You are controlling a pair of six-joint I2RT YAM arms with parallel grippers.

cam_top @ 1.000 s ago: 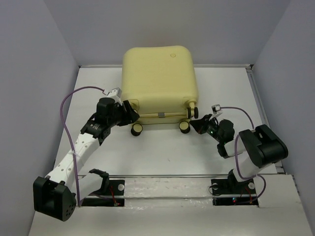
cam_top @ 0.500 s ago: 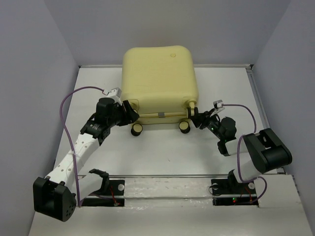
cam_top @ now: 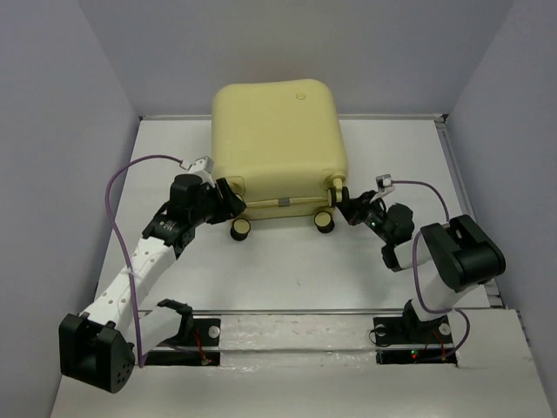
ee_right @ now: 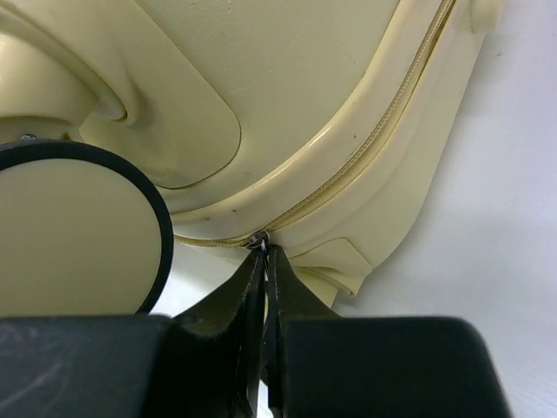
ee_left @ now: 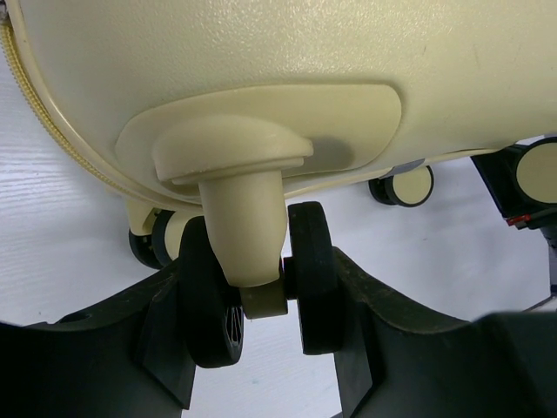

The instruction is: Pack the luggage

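Note:
The luggage [cam_top: 278,144] is a pale-yellow suitcase lying flat and zipped shut at the back middle of the table. My left gripper [cam_top: 233,198] is at its near-left corner. In the left wrist view, this gripper [ee_left: 261,348] is shut on a twin black wheel [ee_left: 309,279] and its cream stem [ee_left: 244,226]. My right gripper [cam_top: 342,203] is at the near-right corner. In the right wrist view, it [ee_right: 265,257] is shut on the small metal zipper pull [ee_right: 258,241] at the zipper seam [ee_right: 365,165]. The lining is hidden.
Two cream-and-black wheels [cam_top: 240,228] [cam_top: 324,222] stick out from the suitcase's near edge. A large wheel [ee_right: 70,235] fills the left of the right wrist view. Grey walls enclose the white table [cam_top: 287,270] on three sides.
My right gripper has moved slightly up and in to the suitcase's near-right corner and the zipper. The suitcase has shifted slightly left. The left arm has stayed put.

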